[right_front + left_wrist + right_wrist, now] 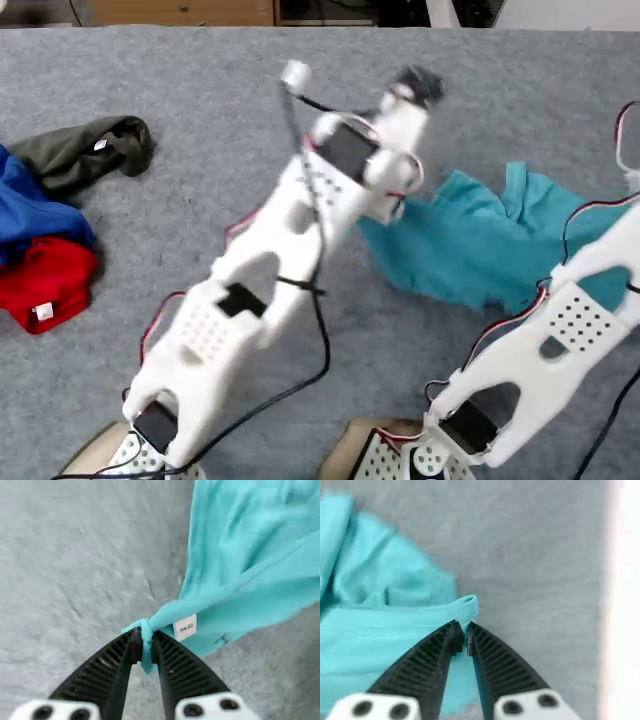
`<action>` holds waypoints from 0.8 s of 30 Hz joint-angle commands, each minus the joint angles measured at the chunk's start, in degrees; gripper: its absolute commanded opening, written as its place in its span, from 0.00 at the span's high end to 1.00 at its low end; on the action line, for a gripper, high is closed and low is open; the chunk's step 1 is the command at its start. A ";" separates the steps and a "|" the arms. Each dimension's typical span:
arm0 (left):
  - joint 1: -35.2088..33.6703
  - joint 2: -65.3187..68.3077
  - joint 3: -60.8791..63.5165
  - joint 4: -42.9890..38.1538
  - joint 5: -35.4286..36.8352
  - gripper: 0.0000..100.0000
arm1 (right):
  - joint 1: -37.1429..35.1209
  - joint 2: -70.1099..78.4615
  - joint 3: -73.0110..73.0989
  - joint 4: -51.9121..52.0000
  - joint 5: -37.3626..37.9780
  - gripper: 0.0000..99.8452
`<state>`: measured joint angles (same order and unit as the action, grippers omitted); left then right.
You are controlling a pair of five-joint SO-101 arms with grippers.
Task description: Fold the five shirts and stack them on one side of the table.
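Observation:
A teal shirt (480,240) lies crumpled on the grey table, right of centre. My left gripper (143,641) is shut on a bunched corner of the teal shirt (250,560), next to its white label (185,627); in the high view this arm's head (385,170) hangs over the shirt's left edge. My right gripper (462,635) is shut on a hem edge of the teal shirt (385,625), at the table's right side, where the right arm (560,330) stretches out.
At the left edge lie a dark olive shirt (85,150), a blue shirt (30,210) and a red shirt (48,282) in a loose pile. The grey felt table (200,90) has free room at the back and centre.

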<state>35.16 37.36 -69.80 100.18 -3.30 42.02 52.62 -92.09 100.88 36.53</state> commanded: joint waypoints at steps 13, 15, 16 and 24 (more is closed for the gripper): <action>-6.95 -37.41 -2.11 0.62 0.53 0.98 | -0.48 -36.26 -2.59 -1.23 -11.16 0.98; -8.44 -41.19 -2.11 0.62 0.70 0.98 | 0.92 -39.16 -2.86 -2.81 -13.71 0.98; -8.97 -43.03 -2.11 0.62 1.41 0.98 | 1.89 -40.57 -2.95 -4.31 -16.09 0.98; -17.14 -53.49 1.76 0.62 5.36 0.98 | 5.76 -52.97 -2.77 -10.55 -20.13 0.98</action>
<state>21.01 -12.66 -69.71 100.26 1.19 46.15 4.70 -94.29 92.79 17.01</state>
